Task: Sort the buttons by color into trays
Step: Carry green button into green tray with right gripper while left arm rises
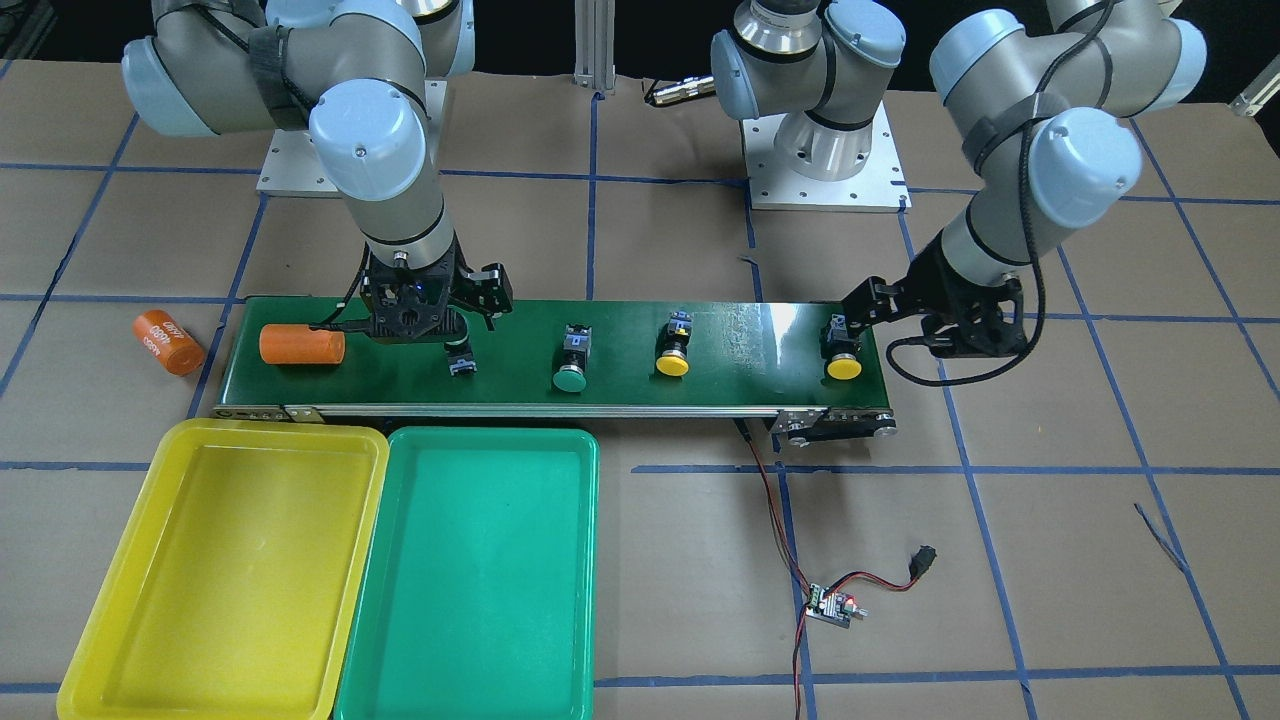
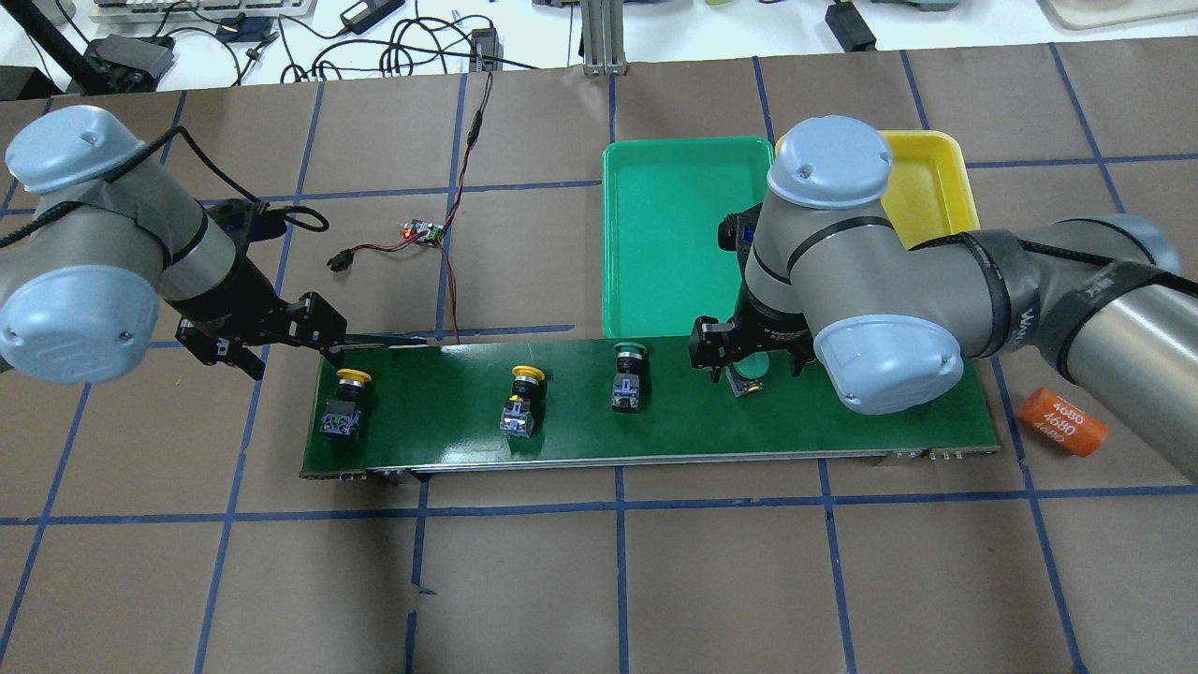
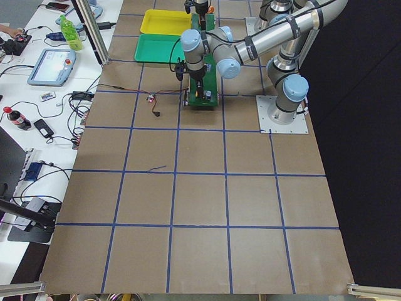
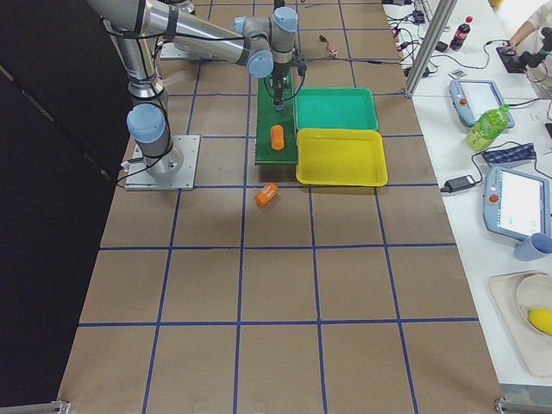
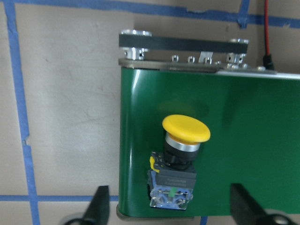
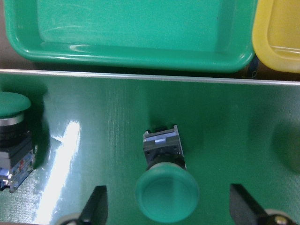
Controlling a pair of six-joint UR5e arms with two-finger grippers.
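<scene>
Four buttons lie on the dark green belt (image 1: pixel 750 340). A yellow button (image 1: pixel 843 357) is at the belt's end, and my left gripper (image 1: pixel 862 303) hangs open just over it; in the left wrist view the button (image 5: pixel 183 140) lies between the fingers (image 5: pixel 99 204). A second yellow button (image 1: pixel 672 352) and a green button (image 1: pixel 569 366) lie mid-belt. My right gripper (image 1: pixel 452 338) is open, its fingers (image 6: pixel 96 206) on either side of the other green button (image 6: pixel 165 183). The yellow tray (image 1: pixel 220 560) and green tray (image 1: pixel 470 570) sit side by side beside the belt.
An orange cylinder (image 1: pixel 302 344) lies on the belt close to my right gripper. Another orange cylinder marked 4680 (image 2: pixel 1062 421) lies off the belt's end. A small controller board (image 1: pixel 830 605) with red and black wires lies on the brown table paper.
</scene>
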